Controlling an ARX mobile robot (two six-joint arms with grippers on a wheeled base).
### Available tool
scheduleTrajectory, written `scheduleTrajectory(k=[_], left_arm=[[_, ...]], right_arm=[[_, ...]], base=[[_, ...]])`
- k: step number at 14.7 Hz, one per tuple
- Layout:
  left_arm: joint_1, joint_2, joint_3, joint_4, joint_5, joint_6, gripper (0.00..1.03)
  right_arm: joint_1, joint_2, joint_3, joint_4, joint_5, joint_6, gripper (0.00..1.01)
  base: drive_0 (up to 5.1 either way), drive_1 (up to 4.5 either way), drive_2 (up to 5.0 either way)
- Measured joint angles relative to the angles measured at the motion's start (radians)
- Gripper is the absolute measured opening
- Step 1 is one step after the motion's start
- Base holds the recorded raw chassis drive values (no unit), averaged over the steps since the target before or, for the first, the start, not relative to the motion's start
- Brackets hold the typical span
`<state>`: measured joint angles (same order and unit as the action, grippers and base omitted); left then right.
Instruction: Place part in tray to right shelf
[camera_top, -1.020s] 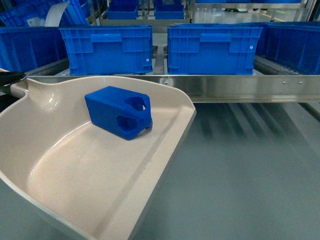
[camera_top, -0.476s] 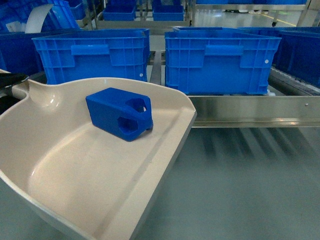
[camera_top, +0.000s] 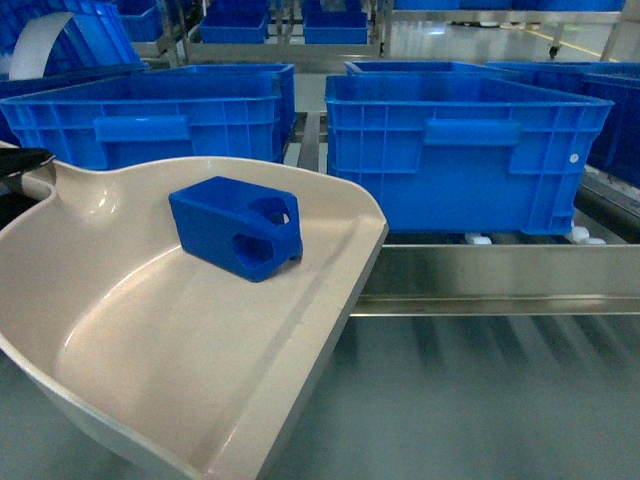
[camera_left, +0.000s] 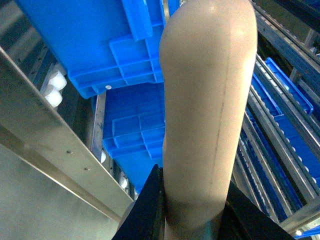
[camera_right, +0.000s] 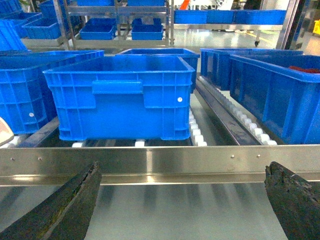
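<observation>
Currently the blue part (camera_top: 238, 226) is carried inside the cream tray (camera_top: 150, 360), whose handle (camera_left: 207, 115) is pinched by the left gripper (camera_left: 192, 212). The right gripper (camera_right: 185, 200) is spread wide before the steel shelf rail (camera_right: 165, 162), facing a blue crate (camera_right: 122, 97) on the rollers (camera_right: 197, 135).

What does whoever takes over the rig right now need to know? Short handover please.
Left gripper: shut on the stub handle of the cream-beige plastic scoop tray.
Right gripper: open, empty, facing the stainless steel roller shelf.
Small bright blue plastic block part: lying in the tray, near its back.
Done: part loaded, tray carried up to the shelf's front rail.
Left: get the part onto the shelf, where two large blue ribbed crates sit.
</observation>
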<state>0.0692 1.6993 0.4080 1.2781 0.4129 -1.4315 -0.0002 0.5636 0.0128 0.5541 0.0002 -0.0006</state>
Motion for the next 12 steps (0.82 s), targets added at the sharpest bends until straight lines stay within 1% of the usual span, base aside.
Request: scheduleTrajectory(k=[5, 7, 12], left_arm=[[-0.002, -0.002, -0.001, 0.003, 0.011, 0.0, 0.18], [0.006, -0.002, -0.001, 0.001, 0.0, 0.0, 0.18], [0.004, 0.0, 0.001, 0.004, 0.0, 0.0, 0.18]], right_arm=[[0.0, -0.005, 0.0, 0.005, 0.002, 0.0, 0.98], [0.0, -0.003, 0.0, 0.005, 0.0, 0.0, 0.98], [0.0, 0.001, 0.0, 0.005, 0.0, 0.0, 0.98]], base=[[0.1, 4.3, -4.1], [0.1, 4.35, -4.2], [0.1, 4.35, -4.2]])
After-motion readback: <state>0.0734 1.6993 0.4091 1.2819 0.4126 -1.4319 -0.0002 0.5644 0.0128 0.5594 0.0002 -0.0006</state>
